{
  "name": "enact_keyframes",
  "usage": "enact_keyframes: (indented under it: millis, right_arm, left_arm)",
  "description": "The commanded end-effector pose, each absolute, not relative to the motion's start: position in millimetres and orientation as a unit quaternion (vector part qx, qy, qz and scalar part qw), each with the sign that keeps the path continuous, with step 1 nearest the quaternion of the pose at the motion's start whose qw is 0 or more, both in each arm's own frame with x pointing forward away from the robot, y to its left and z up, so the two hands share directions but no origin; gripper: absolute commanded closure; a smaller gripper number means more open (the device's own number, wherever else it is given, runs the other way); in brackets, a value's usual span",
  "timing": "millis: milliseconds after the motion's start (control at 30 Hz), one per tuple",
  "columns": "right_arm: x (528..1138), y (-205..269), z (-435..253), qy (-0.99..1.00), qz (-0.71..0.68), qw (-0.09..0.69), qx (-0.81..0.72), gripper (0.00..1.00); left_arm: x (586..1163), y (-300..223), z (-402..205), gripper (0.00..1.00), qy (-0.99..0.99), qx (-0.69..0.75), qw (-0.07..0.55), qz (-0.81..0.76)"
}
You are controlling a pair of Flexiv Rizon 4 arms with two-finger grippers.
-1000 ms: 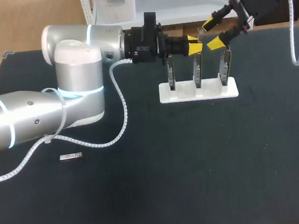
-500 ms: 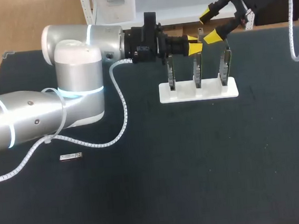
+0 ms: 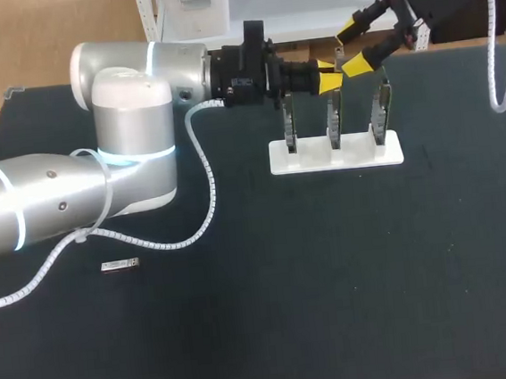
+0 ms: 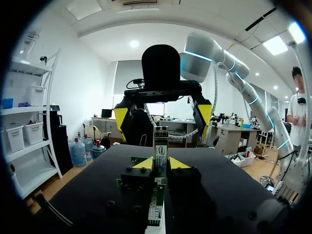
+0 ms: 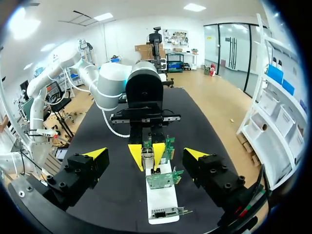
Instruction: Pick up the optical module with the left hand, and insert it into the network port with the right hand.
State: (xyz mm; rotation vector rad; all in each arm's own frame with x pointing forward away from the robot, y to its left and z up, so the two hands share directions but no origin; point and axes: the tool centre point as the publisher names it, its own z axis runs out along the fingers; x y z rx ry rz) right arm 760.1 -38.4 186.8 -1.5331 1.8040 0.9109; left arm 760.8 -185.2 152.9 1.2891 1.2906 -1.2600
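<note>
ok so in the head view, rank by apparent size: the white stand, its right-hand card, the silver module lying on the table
1. white stand, clearly largest.
2. right-hand card, even seen edge-on.
3. silver module, smallest.

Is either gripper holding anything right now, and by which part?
The left gripper holds another silver module by its near end, far end sticking out ahead. The right gripper is open, holding nothing.
</note>
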Motion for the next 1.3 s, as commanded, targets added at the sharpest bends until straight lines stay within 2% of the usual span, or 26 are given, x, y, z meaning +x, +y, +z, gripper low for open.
enact_keyframes:
  millis: [33,1300]
  right_arm:
    - [764.1,-37.2,184.9,0.678,0.346,0.296,-0.577,0.0]
    - [764.6,-28.8,184.7,0.675,0.349,0.294,-0.58,0.0]
  left_arm:
    - [762.2,-185.6,152.7,1.0,0.521,0.521,0.445,-0.509]
    - [762.2,-185.6,152.7,1.0,0.521,0.521,0.445,-0.509]
